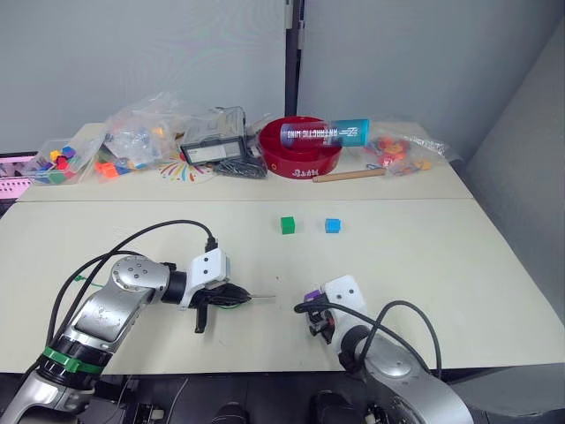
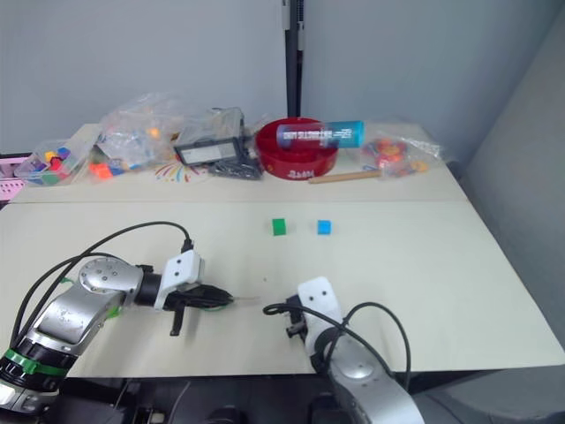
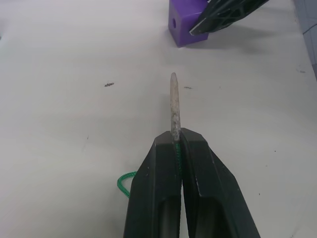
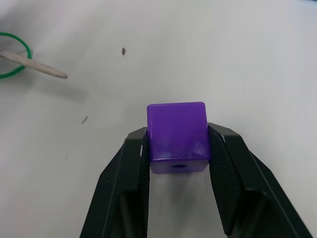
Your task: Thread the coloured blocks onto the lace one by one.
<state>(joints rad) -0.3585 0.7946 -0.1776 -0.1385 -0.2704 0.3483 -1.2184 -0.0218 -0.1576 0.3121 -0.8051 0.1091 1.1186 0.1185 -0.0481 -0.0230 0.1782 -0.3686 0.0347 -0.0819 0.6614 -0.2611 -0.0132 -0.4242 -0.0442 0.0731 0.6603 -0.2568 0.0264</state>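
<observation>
My left gripper (image 3: 178,141) is shut on the lace (image 3: 174,104), a green cord whose stiff pale tip sticks out past the fingers toward the right gripper. A purple block (image 4: 176,131) with a hole in its side is held between the fingers of my right gripper (image 4: 177,148), low over the table near its front edge. The lace tip (image 1: 262,298) and the purple block (image 1: 312,297) are a short gap apart. A dark green block (image 1: 287,225) and a blue block (image 1: 332,225) lie side by side on the table further back.
Along the back of the table stand a red bowl (image 1: 300,147) with a blue bottle (image 1: 325,132) across it, a wooden stick (image 1: 349,176), clear bags of toy pieces (image 1: 132,141), a black device (image 1: 214,151) and a box of coloured pieces (image 1: 55,162).
</observation>
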